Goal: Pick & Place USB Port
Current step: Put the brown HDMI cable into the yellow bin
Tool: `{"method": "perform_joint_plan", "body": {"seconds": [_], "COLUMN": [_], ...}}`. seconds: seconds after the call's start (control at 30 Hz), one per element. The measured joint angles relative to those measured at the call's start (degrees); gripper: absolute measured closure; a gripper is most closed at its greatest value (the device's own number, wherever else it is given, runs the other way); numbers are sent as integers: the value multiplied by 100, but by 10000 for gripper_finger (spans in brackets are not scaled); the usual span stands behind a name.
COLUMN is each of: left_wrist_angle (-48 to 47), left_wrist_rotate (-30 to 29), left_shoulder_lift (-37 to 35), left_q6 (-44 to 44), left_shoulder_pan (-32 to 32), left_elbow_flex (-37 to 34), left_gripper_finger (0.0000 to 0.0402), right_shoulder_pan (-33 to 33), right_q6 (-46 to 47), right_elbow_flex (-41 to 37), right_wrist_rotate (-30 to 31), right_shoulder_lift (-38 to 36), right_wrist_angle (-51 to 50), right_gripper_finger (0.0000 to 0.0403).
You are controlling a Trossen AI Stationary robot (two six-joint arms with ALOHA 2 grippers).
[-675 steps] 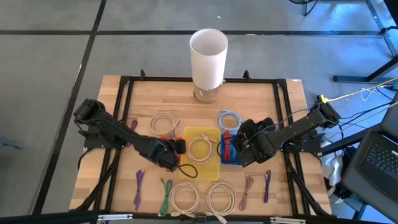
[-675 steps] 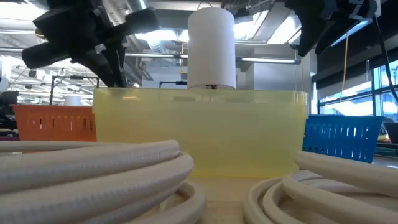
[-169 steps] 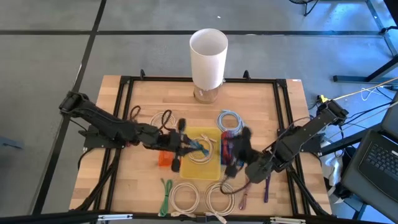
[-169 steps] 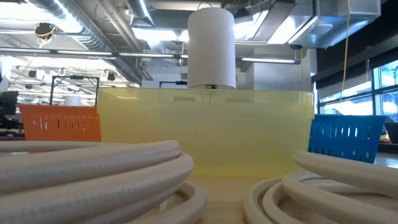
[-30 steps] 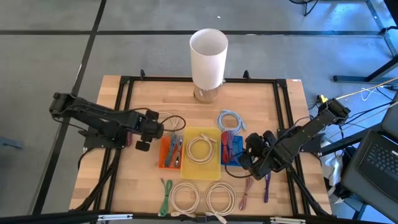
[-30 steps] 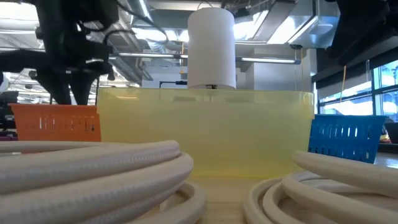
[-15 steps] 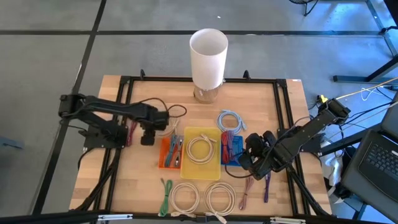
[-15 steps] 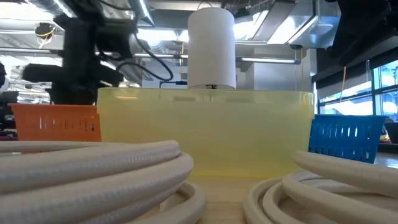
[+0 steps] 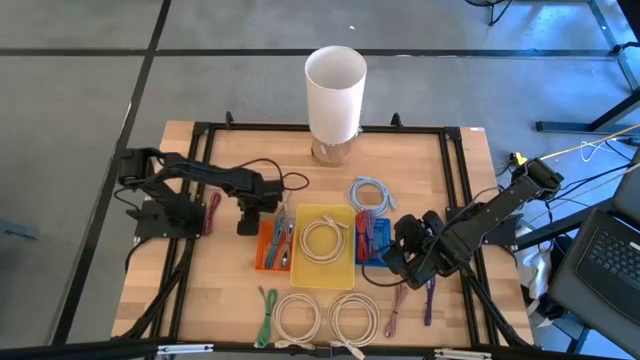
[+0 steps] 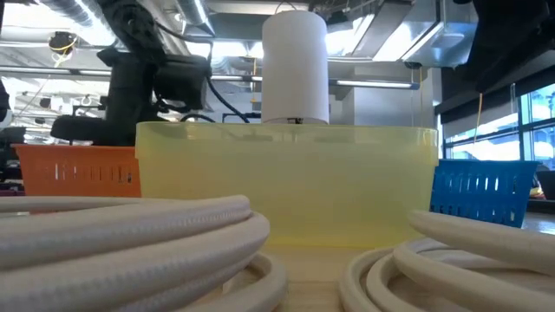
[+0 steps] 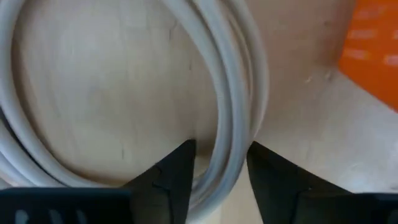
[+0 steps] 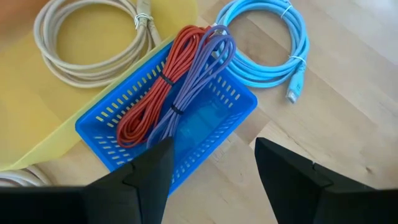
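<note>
Left gripper (image 9: 249, 215) sits low over the white coil (image 9: 262, 196) on the wood just behind the orange basket (image 9: 275, 245). Its wrist view shows the fingers (image 11: 176, 177) set narrowly apart with a loop of that cable (image 11: 233, 106) running between them; can't tell if they actually pinch it. Orange basket holds a few small cables. Yellow tray (image 9: 344, 275) in the middle has a white coil inside. Blue basket (image 12: 149, 132) holds a red cable (image 12: 155, 93) and a purple cable (image 12: 199, 68); light blue cable (image 12: 273, 50) lies on the table (image 9: 420, 170) just behind it. Right gripper (image 9: 410, 255) is down at table level at the blue basket's front right corner, fingers spread wide, nothing in them. White cylinder (image 9: 335, 95) stands at the back edge. Two more white coils, plus green and purple cables, lie along the front
</note>
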Motion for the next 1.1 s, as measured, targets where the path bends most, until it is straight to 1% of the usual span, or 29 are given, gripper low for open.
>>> {"method": "perform_joint_plan", "body": {"seconds": [0.07, 0.13, 0.17, 0.2, 0.27, 0.33, 0.37, 0.47, 0.53, 0.73, 0.83, 0.93, 1.03, 1.1], "left_wrist_angle": [-54, -99, -131, -166, -272, -668, -721, -1178, -1530, -2141, -1979, -1759, -1196, -1029], "left_wrist_rotate": [-78, -135, -139, -137, -243, -504, -594, -843, -842, -835, -759, -553, -420, -389], "left_shoulder_lift": [42, 12, -39, -98, -230, -407, -509, -836, -1066, -1801, -2040, -2027, -1797, -1493], "left_q6": [21, 32, 9, -36, -79, -174, -210, -413, -570, -982, -1265, -1529, -1553, -1429], "left_shoulder_pan": [0, 4, 17, 37, 64, 94, 103, 97, 62, -314, -607, -1029, -1610, -2003], "left_elbow_flex": [7, 0, -10, -15, -39, -66, -52, 132, 265, 1048, 1572, 2072, 2508, 2735], "left_gripper_finger": [302, 356, 377, 384, 389, 391, 391, 391, 391, 391, 391, 391, 391, 391], "right_shoulder_pan": [0, 0, 0, 0, 0, 0, 0, 0, 0, 0, 0, 0, -2, 0], "right_q6": [-75, -82, -82, -82, -82, -82, -82, -82, -82, -100, -185, -211, -213, -213], "right_elbow_flex": [0, 0, 0, 0, 0, 0, 0, 0, 0, 0, 0, 0, 0, 0], "right_wrist_rotate": [0, 0, 1, 1, 2, 2, 2, 3, 5, 17, 19, 38, 61, 63], "right_shoulder_lift": [0, 0, 0, 0, 0, 0, 0, 0, 0, 0, 0, 0, 0, 0], "right_wrist_angle": [3, 10, 9, 12, 16, 18, 18, 19, 19, 18, 18, 17, 20, 24], "right_gripper_finger": [177, 177, 177, 177, 177, 177, 177, 177, 177, 177, 177, 177, 177, 177]}}
